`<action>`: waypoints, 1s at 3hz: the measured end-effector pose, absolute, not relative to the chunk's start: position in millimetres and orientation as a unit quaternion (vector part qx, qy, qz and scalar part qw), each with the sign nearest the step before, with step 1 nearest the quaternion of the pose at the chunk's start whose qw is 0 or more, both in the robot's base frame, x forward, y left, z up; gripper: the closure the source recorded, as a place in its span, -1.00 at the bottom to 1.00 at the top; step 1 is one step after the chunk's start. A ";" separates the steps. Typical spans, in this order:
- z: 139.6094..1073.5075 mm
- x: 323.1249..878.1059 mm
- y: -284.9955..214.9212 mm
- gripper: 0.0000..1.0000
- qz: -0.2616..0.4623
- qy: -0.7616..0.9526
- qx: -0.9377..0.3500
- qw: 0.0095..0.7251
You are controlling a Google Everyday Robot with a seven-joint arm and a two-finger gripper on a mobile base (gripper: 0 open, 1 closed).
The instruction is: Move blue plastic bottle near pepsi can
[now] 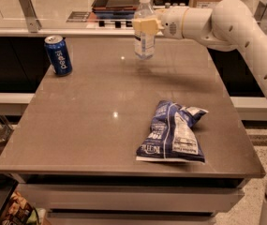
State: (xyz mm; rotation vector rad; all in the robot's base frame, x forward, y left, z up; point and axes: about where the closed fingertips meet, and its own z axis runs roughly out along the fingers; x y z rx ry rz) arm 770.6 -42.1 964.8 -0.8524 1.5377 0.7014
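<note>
1. pepsi can (58,55), back-left on tabletop (100,125): white "pepsi" wordmark on dark blue side, letters running sideways along the can.
2. snack bag (173,132), front-right on tabletop: white brand lettering at lower-left corner, too blurred to read for sure; white panel w/ fine print on right half, illegible.
3. blue plastic bottle (144,32), at back of tabletop: white-and-blue label, text on it not legible.
4. gripper (145,26): jaws clamped round bottle's upper body; no readable marks on it or the arm.

One high view down across table (95,130), pincer (145,26) around blue plastic bottle (144,47) at far side
</note>
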 end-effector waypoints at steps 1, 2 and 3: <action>977.9 755.3 -9.0 1.00 0.322 0.636 -0.393 0.581; 983.0 737.7 24.8 1.00 0.335 0.622 -0.410 0.577; 976.2 720.9 55.3 1.00 0.345 0.619 -0.410 0.574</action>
